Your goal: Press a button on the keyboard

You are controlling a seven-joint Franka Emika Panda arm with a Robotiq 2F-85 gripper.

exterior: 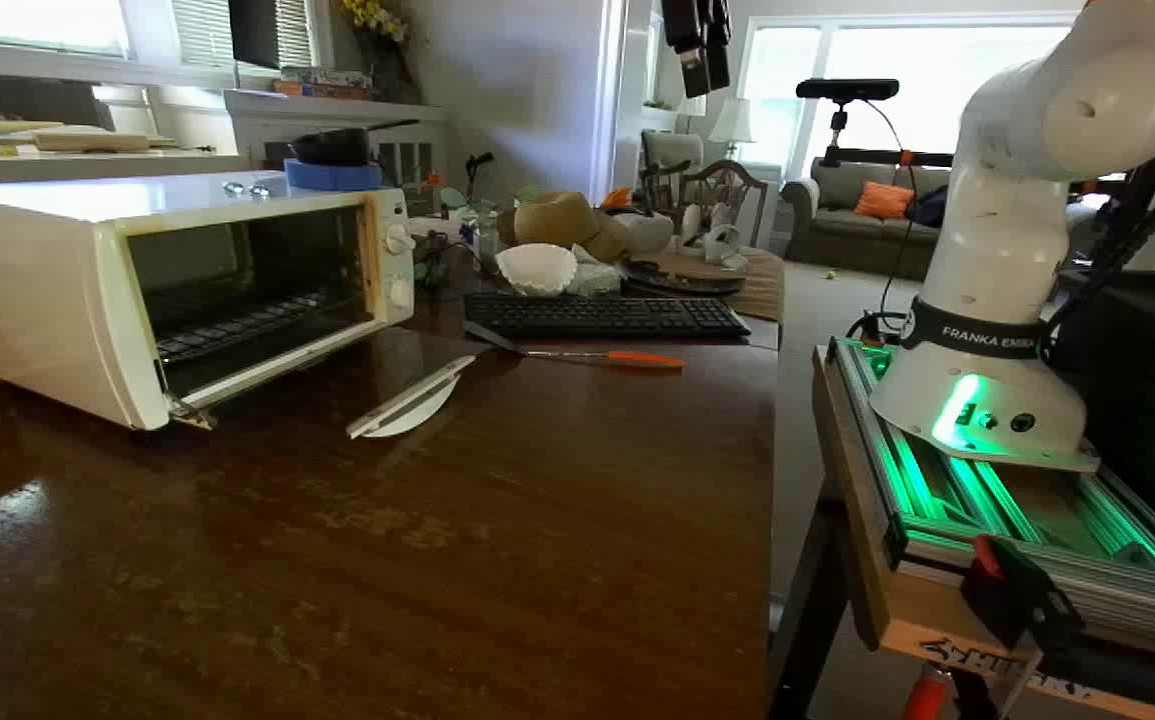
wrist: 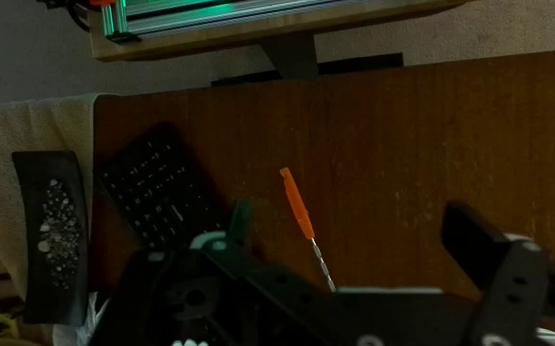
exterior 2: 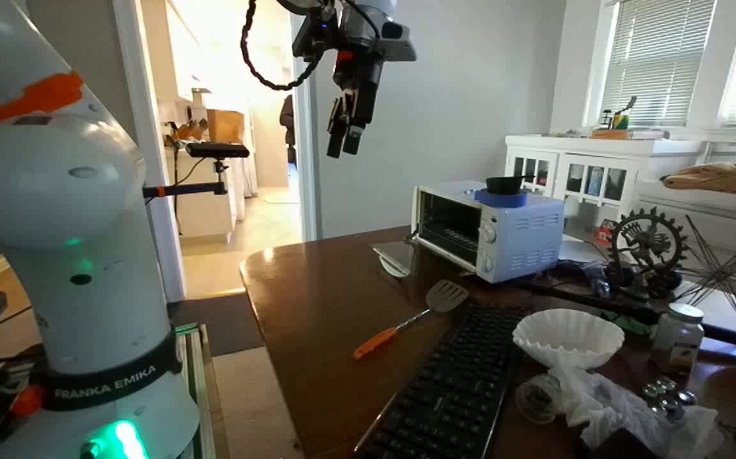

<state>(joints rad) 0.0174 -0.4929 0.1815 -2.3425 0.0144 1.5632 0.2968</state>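
The black keyboard lies flat on the brown table in both exterior views, as a long slab, crosswise in one and running toward the camera in the other. In the wrist view the keyboard is at the left, partly hidden by a gripper finger. My gripper hangs high above the table, fingers pointing down, well apart from the keyboard. Its tips also show at the top edge of an exterior view. In the wrist view the fingers are wide apart with nothing between them but the table far below.
A spatula with an orange handle lies beside the keyboard. A white fluted bowl, plastic wrap and a glass jar stand on its far side. A white toaster oven carries a small black pan. A dark tray of stones lies nearby.
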